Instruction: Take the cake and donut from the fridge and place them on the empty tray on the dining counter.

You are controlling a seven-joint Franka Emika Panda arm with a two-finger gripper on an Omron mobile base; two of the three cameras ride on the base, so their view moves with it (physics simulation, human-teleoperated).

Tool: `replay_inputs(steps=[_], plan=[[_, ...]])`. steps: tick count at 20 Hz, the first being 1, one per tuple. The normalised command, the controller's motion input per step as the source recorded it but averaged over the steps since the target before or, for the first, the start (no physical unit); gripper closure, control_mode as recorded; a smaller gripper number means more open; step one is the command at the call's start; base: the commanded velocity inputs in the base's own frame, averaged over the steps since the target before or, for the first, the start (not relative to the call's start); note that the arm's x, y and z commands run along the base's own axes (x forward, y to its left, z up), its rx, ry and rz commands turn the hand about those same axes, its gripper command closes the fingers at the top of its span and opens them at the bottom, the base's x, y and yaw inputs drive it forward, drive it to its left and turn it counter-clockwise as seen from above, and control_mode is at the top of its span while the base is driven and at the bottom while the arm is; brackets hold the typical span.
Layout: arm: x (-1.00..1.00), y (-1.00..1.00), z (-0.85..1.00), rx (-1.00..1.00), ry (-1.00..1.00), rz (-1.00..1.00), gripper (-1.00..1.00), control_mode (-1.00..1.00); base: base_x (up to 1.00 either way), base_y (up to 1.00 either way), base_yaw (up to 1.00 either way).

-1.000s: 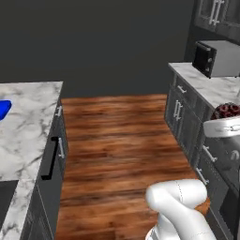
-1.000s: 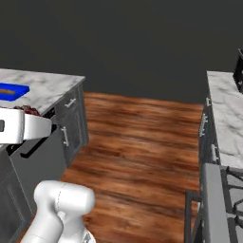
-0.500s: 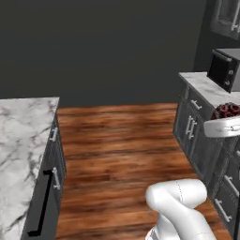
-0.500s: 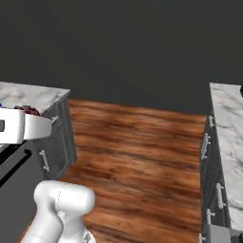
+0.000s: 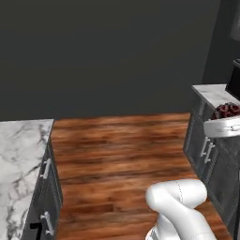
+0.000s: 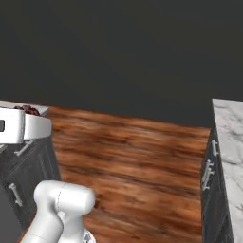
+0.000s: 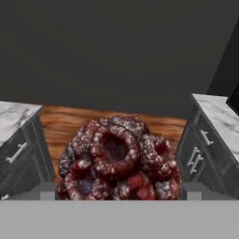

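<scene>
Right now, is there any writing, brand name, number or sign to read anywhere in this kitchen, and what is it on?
None: no readable text in these views.
The cake in the claw: bumpy maroon top, no label.
The marble counter and the dark cabinet drawers: plain, only silver handles.
The dark appliance at the edge of the left base view: no lettering can be made out.

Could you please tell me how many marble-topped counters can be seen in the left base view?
2: the left counter at the lower left edge, and the right counter at the right edge, just beyond the cake. Others may lie outside the frame.
</scene>
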Motion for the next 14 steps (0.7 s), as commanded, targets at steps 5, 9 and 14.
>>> replay_inputs(steps=[5,9,14], plan=[[0.00,0.00,0.00,0.00,0.00,0.00,1.00,1.00,1.00,0.00,0.02],[0.00,0.00,0.00,0.00,0.00,0.00,1.00,1.00,1.00,0.00,0.25],[0.00,0.00,0.00,0.00,0.00,0.00,1.00,1.00,1.00,0.00,0.62]])
